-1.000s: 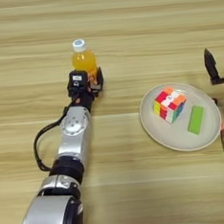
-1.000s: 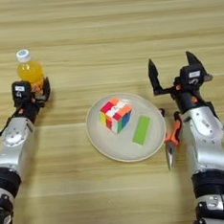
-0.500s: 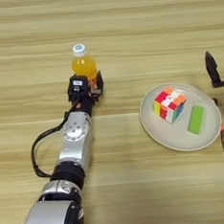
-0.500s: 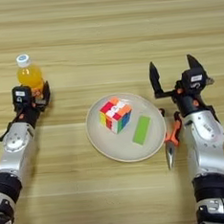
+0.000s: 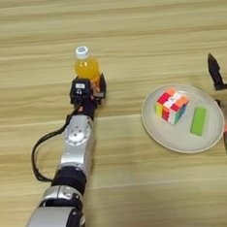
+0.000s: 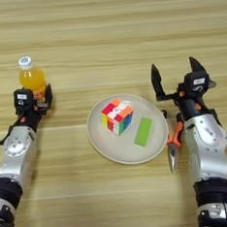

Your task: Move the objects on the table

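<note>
The small orange-juice bottle (image 5: 86, 66) with a white cap stands upright at the left of the table (image 5: 126, 17). My left gripper (image 5: 89, 82) is shut on its lower part, one black finger on each side. The multicoloured puzzle cube (image 6: 117, 116) sits on the left half of a round beige plate (image 6: 116, 151) in the middle. To the right of the plate my right gripper (image 6: 176, 76) is held wide open with nothing between its fingers (image 6: 156, 80).
A flat green block (image 6: 144, 131) lies on the plate to the right of the cube. Orange-handled pliers (image 6: 174, 140) lie on the wood by the plate's right rim, under my right forearm (image 6: 205, 141). A black cable (image 5: 37, 156) loops beside my left arm.
My left gripper has drawn the bottle a little nearer to me. The plate, cube, block and pliers have stayed where they were; my right gripper has moved slightly nearer to me.
</note>
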Controlling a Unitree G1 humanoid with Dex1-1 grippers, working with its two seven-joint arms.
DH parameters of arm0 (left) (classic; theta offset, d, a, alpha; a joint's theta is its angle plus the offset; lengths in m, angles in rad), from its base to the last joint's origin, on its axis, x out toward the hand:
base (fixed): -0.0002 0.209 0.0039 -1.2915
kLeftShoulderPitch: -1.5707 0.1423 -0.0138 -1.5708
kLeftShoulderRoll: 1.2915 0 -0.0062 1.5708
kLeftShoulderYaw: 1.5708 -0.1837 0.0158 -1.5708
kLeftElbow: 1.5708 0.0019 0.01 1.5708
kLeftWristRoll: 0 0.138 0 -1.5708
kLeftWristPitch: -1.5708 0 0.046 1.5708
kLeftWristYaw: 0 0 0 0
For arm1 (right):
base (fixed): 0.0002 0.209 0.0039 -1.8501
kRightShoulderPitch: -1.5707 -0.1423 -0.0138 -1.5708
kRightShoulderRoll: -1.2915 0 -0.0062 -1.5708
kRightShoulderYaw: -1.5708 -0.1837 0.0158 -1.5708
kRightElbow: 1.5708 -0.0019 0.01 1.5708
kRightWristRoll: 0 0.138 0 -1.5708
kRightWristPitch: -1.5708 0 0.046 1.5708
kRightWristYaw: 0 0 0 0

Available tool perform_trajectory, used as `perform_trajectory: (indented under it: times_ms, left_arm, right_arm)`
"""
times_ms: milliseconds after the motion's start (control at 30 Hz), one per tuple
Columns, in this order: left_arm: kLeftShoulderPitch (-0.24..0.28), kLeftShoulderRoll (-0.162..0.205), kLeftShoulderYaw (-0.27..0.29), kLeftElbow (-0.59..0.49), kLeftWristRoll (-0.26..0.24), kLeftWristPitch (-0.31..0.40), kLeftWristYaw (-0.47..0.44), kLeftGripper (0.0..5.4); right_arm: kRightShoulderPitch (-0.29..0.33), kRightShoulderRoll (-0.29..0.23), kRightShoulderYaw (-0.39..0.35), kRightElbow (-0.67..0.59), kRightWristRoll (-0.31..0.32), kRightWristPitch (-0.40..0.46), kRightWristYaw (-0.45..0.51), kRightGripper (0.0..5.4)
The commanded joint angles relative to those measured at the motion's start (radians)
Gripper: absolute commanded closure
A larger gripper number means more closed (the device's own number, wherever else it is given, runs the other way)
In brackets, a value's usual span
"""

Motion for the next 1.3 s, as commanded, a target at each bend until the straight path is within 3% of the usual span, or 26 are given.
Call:
perform_trajectory:
  times_ms: [33, 767, 1300]
  left_arm:
    - [-0.011, 0.002, -0.001, 0.009, 0.008, 0.003, -0.008, 2.02]
    - [-0.014, 0.006, -0.007, 0.056, 0.012, 0.013, -0.027, 2.02]
    - [-0.011, 0.008, -0.012, 0.034, 0.023, -0.029, -0.018, 0.28]
  right_arm:
    - [-0.001, 0.0, -0.002, -0.009, 0.009, -0.004, 0.005, 0.0]
    - [0.001, 0.007, -0.003, -0.024, 0.008, -0.005, -0.001, 0.0]
    - [0.0, 0.005, -0.003, -0.022, 0.008, -0.005, 0.001, 0.0]
